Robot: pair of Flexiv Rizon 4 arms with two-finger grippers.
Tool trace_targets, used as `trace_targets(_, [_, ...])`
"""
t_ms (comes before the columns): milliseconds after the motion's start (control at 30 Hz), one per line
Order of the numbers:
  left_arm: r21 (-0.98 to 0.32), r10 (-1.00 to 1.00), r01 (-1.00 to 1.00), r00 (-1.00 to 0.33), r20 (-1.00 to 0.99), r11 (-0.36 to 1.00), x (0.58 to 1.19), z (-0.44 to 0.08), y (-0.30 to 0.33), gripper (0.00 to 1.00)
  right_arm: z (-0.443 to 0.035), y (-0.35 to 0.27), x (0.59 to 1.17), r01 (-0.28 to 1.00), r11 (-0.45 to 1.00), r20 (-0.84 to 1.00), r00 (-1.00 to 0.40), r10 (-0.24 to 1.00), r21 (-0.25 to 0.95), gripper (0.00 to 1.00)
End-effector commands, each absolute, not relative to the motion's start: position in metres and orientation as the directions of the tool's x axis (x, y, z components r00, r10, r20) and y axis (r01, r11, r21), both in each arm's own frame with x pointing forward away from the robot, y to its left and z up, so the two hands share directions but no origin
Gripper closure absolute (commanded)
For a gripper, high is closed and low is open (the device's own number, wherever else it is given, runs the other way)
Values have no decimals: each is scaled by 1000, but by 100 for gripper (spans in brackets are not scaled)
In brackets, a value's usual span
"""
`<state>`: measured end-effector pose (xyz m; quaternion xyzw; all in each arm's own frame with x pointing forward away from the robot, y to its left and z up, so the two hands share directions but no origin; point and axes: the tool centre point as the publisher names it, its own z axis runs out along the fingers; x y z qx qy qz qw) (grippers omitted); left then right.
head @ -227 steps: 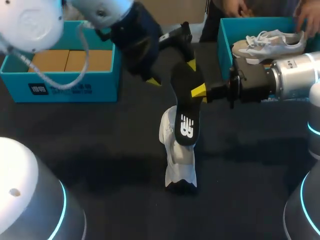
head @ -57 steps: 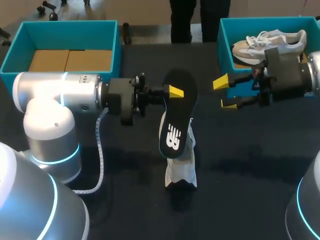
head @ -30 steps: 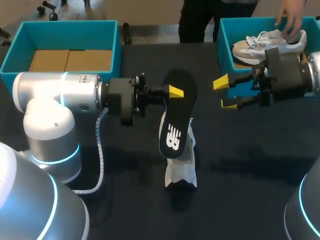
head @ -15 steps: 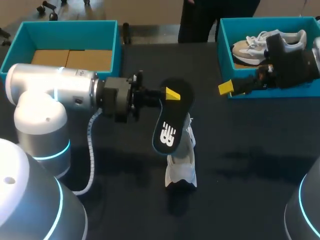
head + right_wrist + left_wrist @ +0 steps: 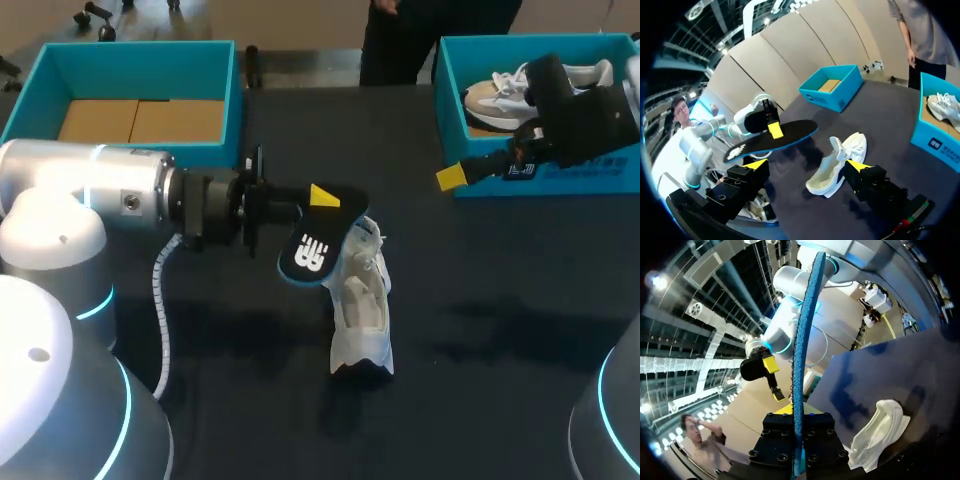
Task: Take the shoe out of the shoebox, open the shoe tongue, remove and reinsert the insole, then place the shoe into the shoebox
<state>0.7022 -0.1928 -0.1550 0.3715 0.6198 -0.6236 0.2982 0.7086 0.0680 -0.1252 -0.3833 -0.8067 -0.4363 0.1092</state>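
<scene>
The left gripper (image 5: pixel 320 198) clamped the insole (image 5: pixel 312 248), its long axis slanting down just beside the shoe (image 5: pixel 362 310) on the counter (image 5: pixel 500 330). The right gripper (image 5: pixel 805 164), spread empty, stood well apart from the shoe.

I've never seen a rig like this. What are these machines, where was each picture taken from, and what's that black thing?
It is one robot with a left arm and a right arm at a dark table. One picture looks down from above and behind it; the two round ones come from a camera on each wrist. The left end effector, a yellow-tipped pincer, is shut on a black insole, held up near a white shoe on the table. The right end effector is open and empty. At the far edge, a left teal box shows cardboard and a right teal box holds another shoe.
</scene>
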Motion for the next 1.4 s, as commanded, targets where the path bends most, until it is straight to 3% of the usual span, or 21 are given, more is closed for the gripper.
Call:
trace_targets(33, [-590,71,806,-587,-807,-47,696,-154,-184,100,-131,64,698,653,310,440,-720,537,691,0])
trace_targets(267, [-686,53,724,-684,-728,-72,689,-154,-179,100,-146,62,696,554,380,332,-793,510,741,0])
trace_targets(600, [-799,63,593,-798,-600,-103,677,-168,-182,100,-173,61,692,485,534,245,-854,459,692,0])
trace_targets(1167, [-874,42,477,-875,-483,-94,665,-187,-182,100,-177,60,691,511,540,253,-839,481,668,0])
trace_targets(1400, [-892,28,444,-894,-447,-80,664,-190,-177,100,-179,65,692,247,781,-92,-928,361,574,0])
